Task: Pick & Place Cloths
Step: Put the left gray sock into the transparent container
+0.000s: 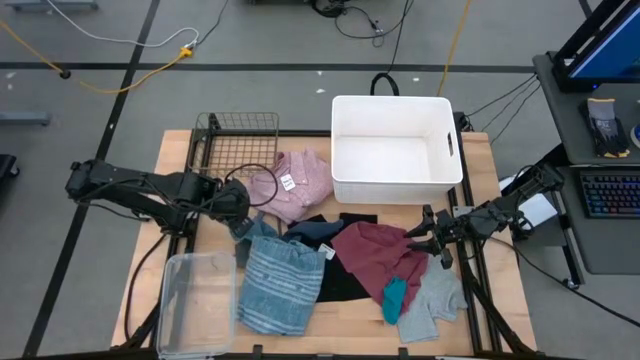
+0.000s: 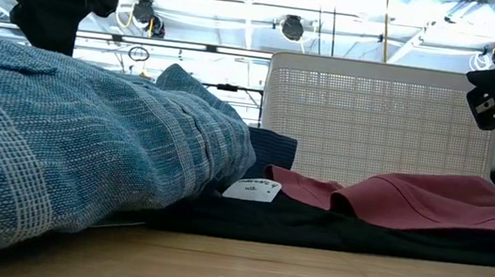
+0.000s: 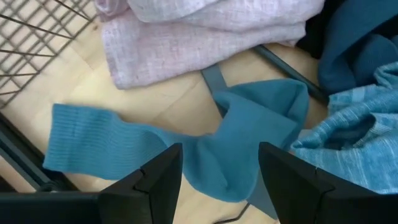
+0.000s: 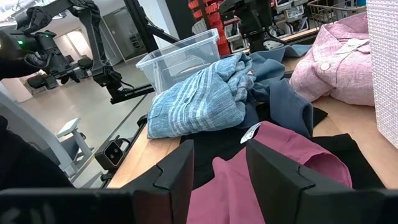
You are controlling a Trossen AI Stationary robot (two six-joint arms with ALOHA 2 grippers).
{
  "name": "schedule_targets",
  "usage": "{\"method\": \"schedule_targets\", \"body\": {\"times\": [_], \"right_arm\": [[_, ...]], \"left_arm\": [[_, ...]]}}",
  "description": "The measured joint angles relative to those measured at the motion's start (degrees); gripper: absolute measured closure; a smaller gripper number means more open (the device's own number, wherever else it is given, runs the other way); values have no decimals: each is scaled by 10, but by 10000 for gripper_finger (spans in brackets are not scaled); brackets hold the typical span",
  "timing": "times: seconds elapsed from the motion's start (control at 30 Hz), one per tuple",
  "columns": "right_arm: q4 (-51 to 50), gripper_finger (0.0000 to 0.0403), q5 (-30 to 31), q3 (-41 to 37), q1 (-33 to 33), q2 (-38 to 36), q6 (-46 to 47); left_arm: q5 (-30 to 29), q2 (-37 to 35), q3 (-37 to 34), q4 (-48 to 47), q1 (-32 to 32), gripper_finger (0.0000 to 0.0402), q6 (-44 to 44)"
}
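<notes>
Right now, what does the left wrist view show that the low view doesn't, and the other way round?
Only the left wrist view: a teal cloth on the wood, the pink shirt and the wire basket. Only the low view: the white bin, maroon cloth on the black cloth, and a white tag. Both: the open left gripper and the blue striped cloth.
</notes>
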Motion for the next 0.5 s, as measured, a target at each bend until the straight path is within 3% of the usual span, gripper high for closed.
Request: {"method": "schedule_targets", "body": {"times": [0.23,0.5], "right_arm": [[0,264,0,0,0,0,0],[0,264,0,0,0,0,0]], "left_arm": [[-44,0,0,-25,0,168,-29],[-61,0,0,-60,0,51,-42]]}}
